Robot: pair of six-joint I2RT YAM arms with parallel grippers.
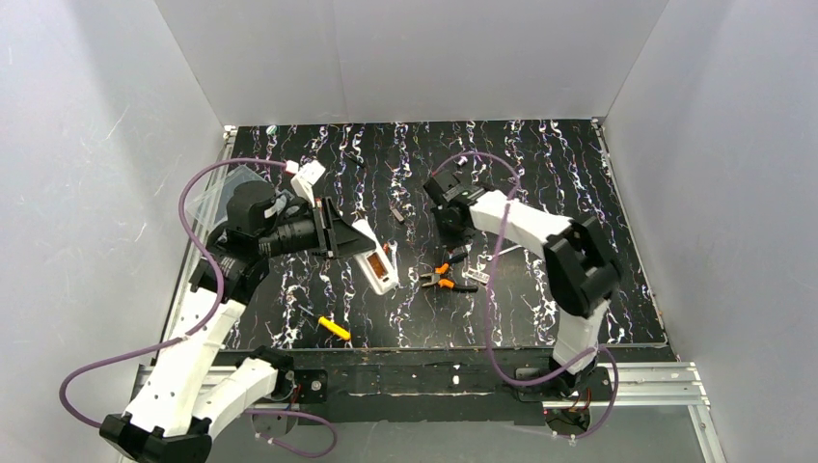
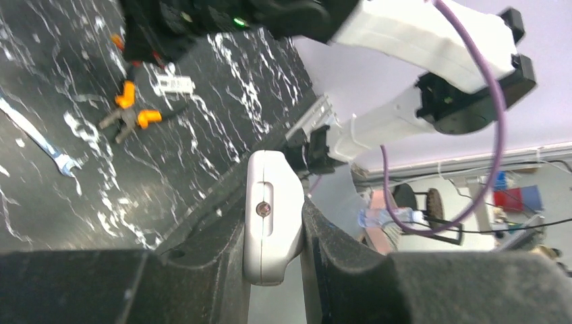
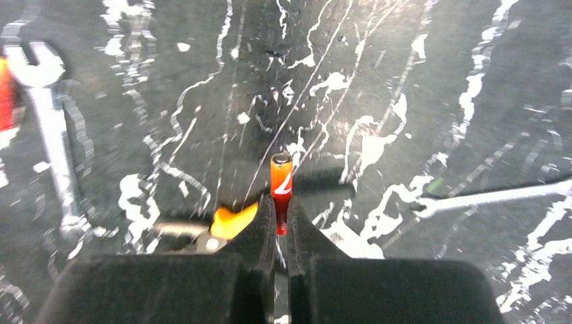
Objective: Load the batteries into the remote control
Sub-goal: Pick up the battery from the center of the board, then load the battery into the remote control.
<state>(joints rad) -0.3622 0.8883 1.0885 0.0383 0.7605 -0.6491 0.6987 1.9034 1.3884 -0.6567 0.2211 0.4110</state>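
Left gripper (image 2: 273,236) clamps the white oblong plastic remote (image 2: 270,182), orange showing in its recess; right gripper (image 3: 281,223) pinches a red-orange cylindrical battery (image 3: 281,177), not yet inserted.

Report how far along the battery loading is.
Done: the left pincer grips the remote, and an orange patch in its recess looks like one battery already in, though it is too small to be sure. In hand: the right pincer is shut on a battery. Left: carry it to the recess and seat it.
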